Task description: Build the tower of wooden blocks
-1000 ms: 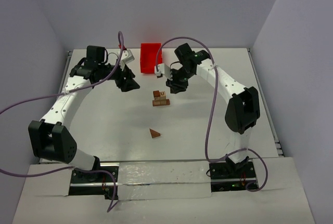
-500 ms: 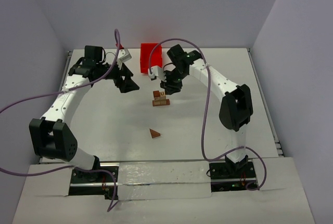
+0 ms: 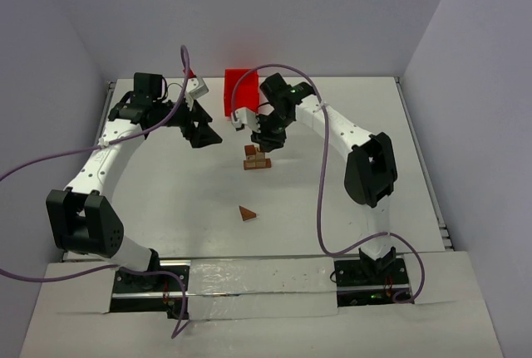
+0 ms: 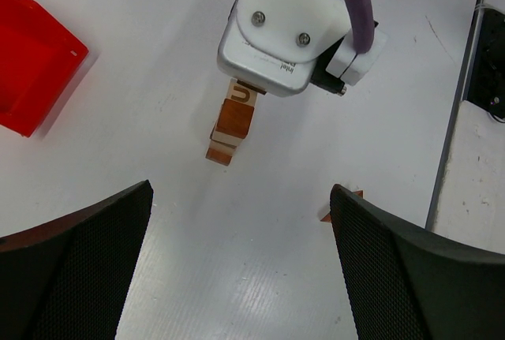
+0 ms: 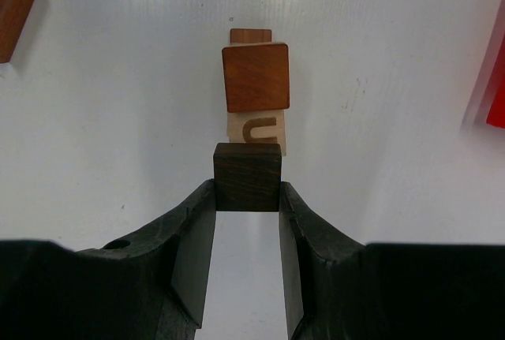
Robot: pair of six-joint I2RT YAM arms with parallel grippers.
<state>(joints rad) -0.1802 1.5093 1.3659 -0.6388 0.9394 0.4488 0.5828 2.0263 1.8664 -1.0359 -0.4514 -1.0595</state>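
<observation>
The wood block tower [image 3: 256, 159] stands mid-table: a reddish-brown cube [image 5: 255, 77] on a tan block with a U mark [image 5: 257, 132], over a flat reddish base. My right gripper [image 3: 268, 137] is shut on a dark brown cube [image 5: 247, 177] and holds it above the tower, just off the top cube's right side. My left gripper [image 3: 204, 134] is open and empty, left of the tower; the tower also shows in the left wrist view [image 4: 233, 123] under the right wrist's white housing [image 4: 292, 32].
A red plastic bin [image 3: 241, 92] stands behind the tower; it also shows in the left wrist view [image 4: 31, 64]. A reddish-brown triangular block [image 3: 246, 213] lies alone toward the near side. The table's near edge [image 4: 461, 119] is in the left wrist view.
My right gripper has moved left with the dark cube, from right of the tower to just over it. The left gripper has shifted only slightly.
</observation>
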